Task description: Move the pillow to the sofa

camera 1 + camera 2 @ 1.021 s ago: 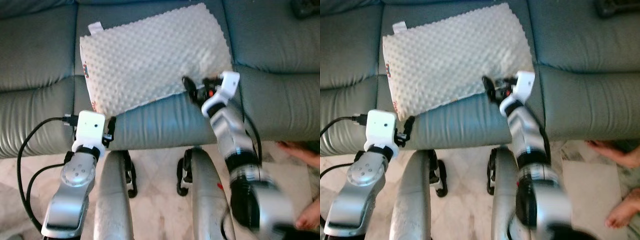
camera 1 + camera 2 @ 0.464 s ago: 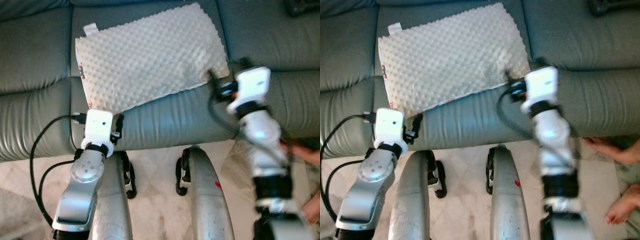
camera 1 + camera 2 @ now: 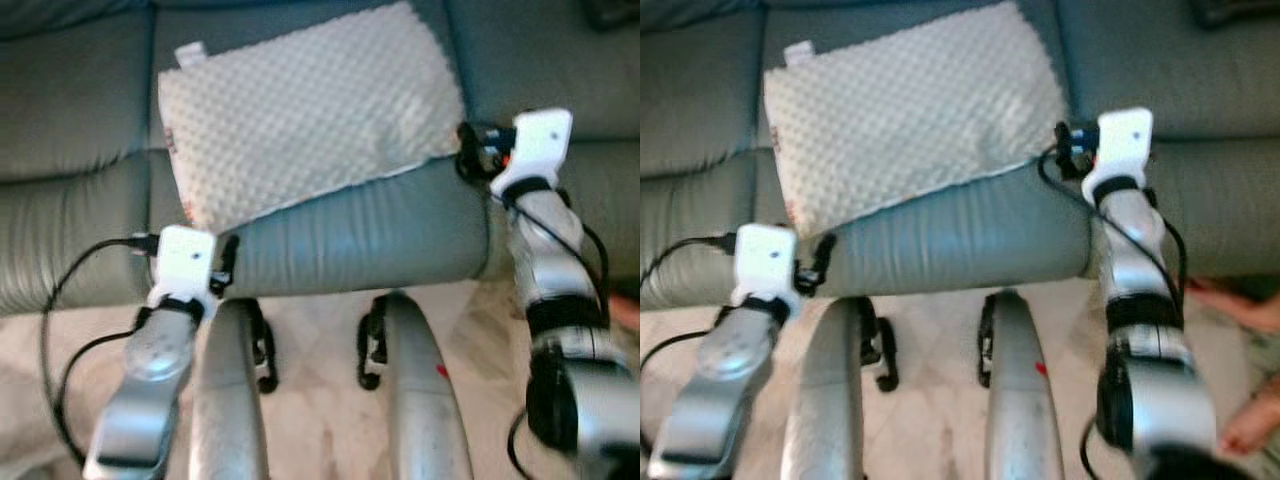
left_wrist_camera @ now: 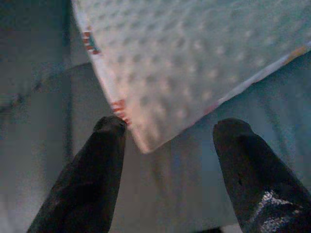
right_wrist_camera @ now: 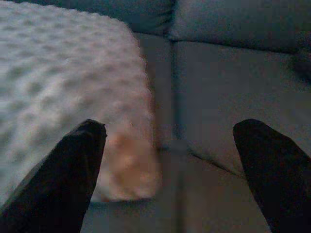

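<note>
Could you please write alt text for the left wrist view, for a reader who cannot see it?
A white dimpled pillow lies on a grey-green sofa, one corner pointing toward the camera. The left hand is open, its two black fingers spread on either side of that corner without gripping it.

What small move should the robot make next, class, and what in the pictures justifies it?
Probably move the right hand in to the pillow's near right corner. The pillow lies flat on the sofa, and both hands are open and apart from it: the left hand at its near corner, the right hand beside its near right corner. Nothing is held.
</note>
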Motion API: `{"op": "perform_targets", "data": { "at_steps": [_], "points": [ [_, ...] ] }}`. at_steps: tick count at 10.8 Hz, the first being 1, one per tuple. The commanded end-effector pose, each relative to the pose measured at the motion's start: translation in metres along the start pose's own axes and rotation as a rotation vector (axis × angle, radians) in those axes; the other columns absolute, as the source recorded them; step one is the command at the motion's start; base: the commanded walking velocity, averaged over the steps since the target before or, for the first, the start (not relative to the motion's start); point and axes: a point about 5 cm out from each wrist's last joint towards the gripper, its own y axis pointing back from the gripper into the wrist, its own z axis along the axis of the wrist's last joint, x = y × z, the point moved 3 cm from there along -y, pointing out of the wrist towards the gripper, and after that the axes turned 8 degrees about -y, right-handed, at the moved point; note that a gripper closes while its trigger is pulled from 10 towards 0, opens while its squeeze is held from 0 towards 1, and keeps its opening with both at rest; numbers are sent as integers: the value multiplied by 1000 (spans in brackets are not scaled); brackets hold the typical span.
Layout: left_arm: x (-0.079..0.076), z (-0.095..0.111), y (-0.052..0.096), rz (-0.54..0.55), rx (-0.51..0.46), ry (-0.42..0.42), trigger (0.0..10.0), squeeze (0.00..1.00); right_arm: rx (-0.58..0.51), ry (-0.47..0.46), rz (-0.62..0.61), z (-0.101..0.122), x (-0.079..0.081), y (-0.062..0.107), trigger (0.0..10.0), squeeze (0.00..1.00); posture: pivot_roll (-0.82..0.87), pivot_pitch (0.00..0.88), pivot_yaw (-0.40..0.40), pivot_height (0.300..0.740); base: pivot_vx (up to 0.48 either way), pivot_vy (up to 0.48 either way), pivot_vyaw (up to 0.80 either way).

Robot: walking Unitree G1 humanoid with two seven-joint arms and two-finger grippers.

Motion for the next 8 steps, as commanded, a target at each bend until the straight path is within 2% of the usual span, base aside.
{"op": "perform_targets", "data": {
  "at_steps": [1, 3, 5, 7, 8],
  "points": [
    [2, -7, 8, -13, 38, -16, 10000, 0, 42, 5, 21, -13, 5, 1, 10000, 0, 151, 577, 100, 633, 0, 0, 0],
    [12, -5, 15, -14, 38, -38, 10000, 0, 54, 7, 46, -11, 17, -9, 10000, 0, 197, 596, 123, 633, 0, 0, 0],
    [13, -5, 18, -27, 48, -47, 10000, 0, 107, -27, 33, -20, 24, -12, 10000, 0, 214, 606, 132, 633, 0, 0, 0],
    [12, -4, 20, -38, 56, -47, 10000, 0, 202, -87, -11, -44, 27, -3, 10000, 0, 218, 604, 131, 633, 0, 0, 0],
    [11, -5, 19, -42, 63, -46, 10000, 0, 253, -170, -11, -60, 34, 5, 10000, 0, 213, 601, 129, 633, 0, 0, 0]
  ]
}}
